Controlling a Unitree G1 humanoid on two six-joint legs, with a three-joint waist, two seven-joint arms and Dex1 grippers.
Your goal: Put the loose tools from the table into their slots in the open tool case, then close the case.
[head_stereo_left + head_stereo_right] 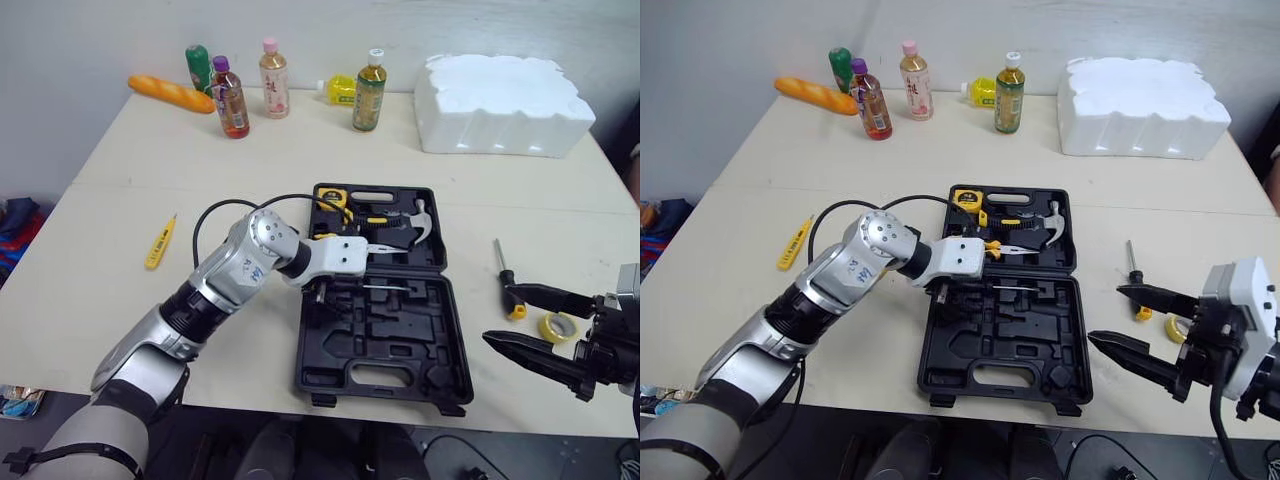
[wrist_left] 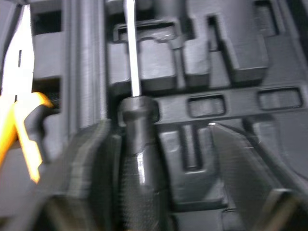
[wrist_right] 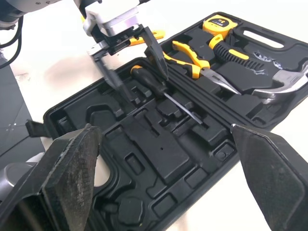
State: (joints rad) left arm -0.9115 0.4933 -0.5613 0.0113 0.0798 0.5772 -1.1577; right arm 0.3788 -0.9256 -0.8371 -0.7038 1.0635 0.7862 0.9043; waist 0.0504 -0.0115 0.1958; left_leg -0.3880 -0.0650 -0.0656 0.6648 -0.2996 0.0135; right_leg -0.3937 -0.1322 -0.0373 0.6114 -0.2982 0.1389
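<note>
Left eye view gives you the table (image 1: 120,200), with the open tool case (image 1: 400,385) at its near edge. Your right gripper (image 1: 500,313) hangs spread just right of the case. Your left gripper (image 2: 159,130) stands spread over its near half, one finger either side of the black-handled screwdriver (image 2: 138,144) lying along its slot. Best lift straight up, so neither finger drags the handle out.

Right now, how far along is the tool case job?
Done: tape measure, pliers and hammer sit in the case. In hand: left gripper open around a black screwdriver lying in the case. To do: yellow screwdriver, second screwdriver and tape roll on the table, then shutting the case. Right gripper open, empty.
</note>
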